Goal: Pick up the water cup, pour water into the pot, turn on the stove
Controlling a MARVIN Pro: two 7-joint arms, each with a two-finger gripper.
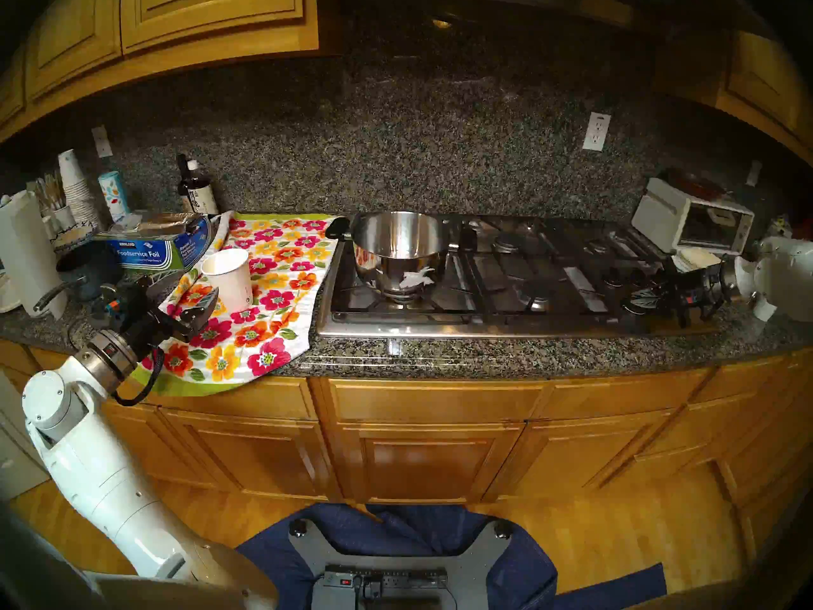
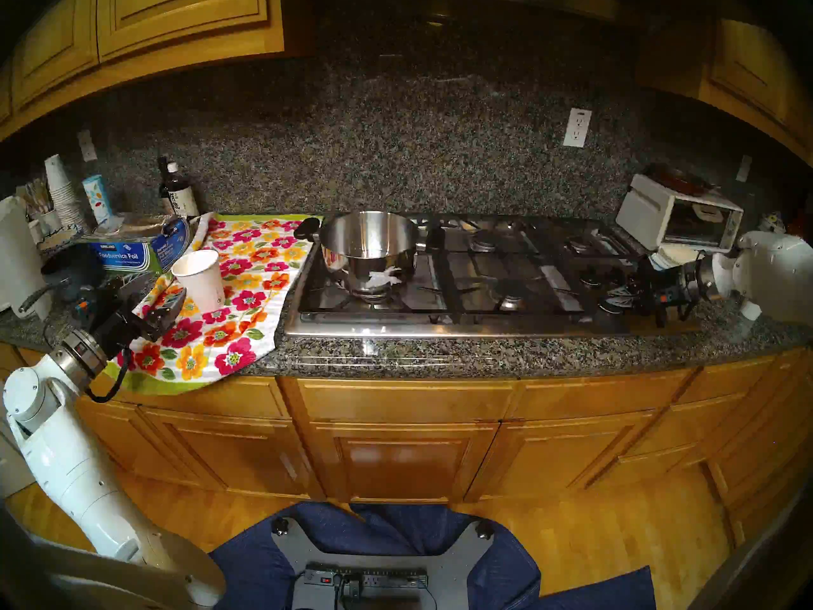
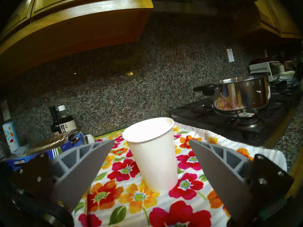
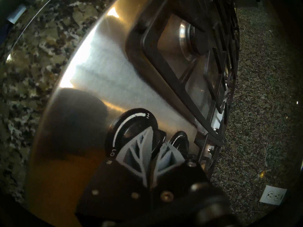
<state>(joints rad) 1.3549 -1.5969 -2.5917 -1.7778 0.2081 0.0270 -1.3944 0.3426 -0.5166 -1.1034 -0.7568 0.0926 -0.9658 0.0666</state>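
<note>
The white paper water cup (image 1: 228,279) (image 2: 198,281) stands upright on a floral towel (image 1: 255,327), left of the stove. My left gripper (image 1: 189,294) (image 2: 151,294) is open and empty, level with the cup. In the left wrist view the cup (image 3: 152,156) stands just beyond the gripper (image 3: 151,140), untouched. The steel pot (image 1: 398,248) (image 2: 369,243) (image 3: 242,94) sits on the stove's (image 1: 484,329) (image 2: 440,327) front-left burner. My right gripper (image 1: 642,299) (image 2: 616,296) (image 4: 155,136) is shut on a black stove knob (image 4: 129,121) at the cooktop's right end.
A foil box (image 1: 145,252), a dark blue saucepan (image 1: 83,274), dark bottles (image 1: 195,191), a stack of white cups (image 1: 77,186) and a paper towel roll (image 1: 26,252) crowd the left counter. A white toaster oven (image 1: 695,221) stands behind my right arm.
</note>
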